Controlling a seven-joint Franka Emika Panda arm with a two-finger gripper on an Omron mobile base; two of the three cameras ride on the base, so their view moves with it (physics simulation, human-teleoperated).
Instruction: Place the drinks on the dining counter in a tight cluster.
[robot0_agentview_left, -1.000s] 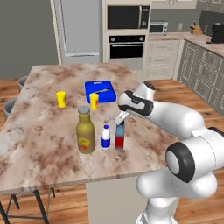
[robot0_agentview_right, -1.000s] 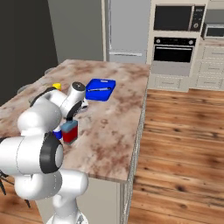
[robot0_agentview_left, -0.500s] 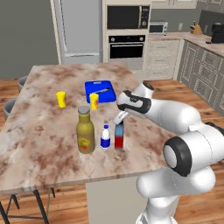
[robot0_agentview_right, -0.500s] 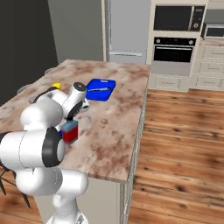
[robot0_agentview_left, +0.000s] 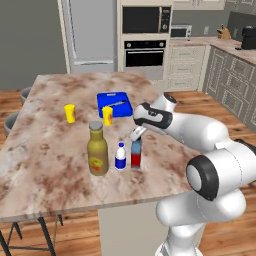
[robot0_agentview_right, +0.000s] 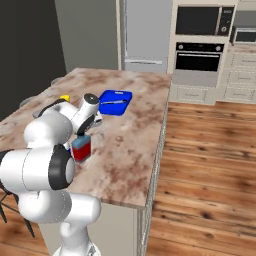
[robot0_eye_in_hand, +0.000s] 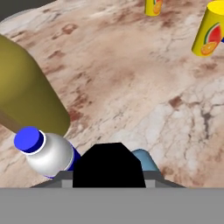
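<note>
Three drinks stand close together on the dining counter (robot0_agentview_left: 50, 165) near its front edge. On the left is the tall amber bottle (robot0_agentview_left: 98, 150), in the middle the small blue-and-white bottle (robot0_agentview_left: 120, 156), on the right the red-and-blue container (robot0_agentview_left: 136, 154). My gripper (robot0_agentview_left: 136, 135) comes down from the right onto the container's top and is shut on it. From the right base view the container (robot0_agentview_right: 81, 149) stands upright under the gripper (robot0_agentview_right: 84, 134). The hand view looks past the container's dark top (robot0_eye_in_hand: 108, 164) at the small bottle (robot0_eye_in_hand: 48, 153) and the amber bottle (robot0_eye_in_hand: 26, 96) beside it.
Two short yellow cups (robot0_agentview_left: 70, 113) (robot0_agentview_left: 107, 116) stand behind the drinks, and they appear again (robot0_eye_in_hand: 210, 28) (robot0_eye_in_hand: 153, 6) at the top of the hand view. A blue board (robot0_agentview_left: 114, 102) lies further back. Grey stools (robot0_agentview_left: 12, 125) sit at the counter's left side.
</note>
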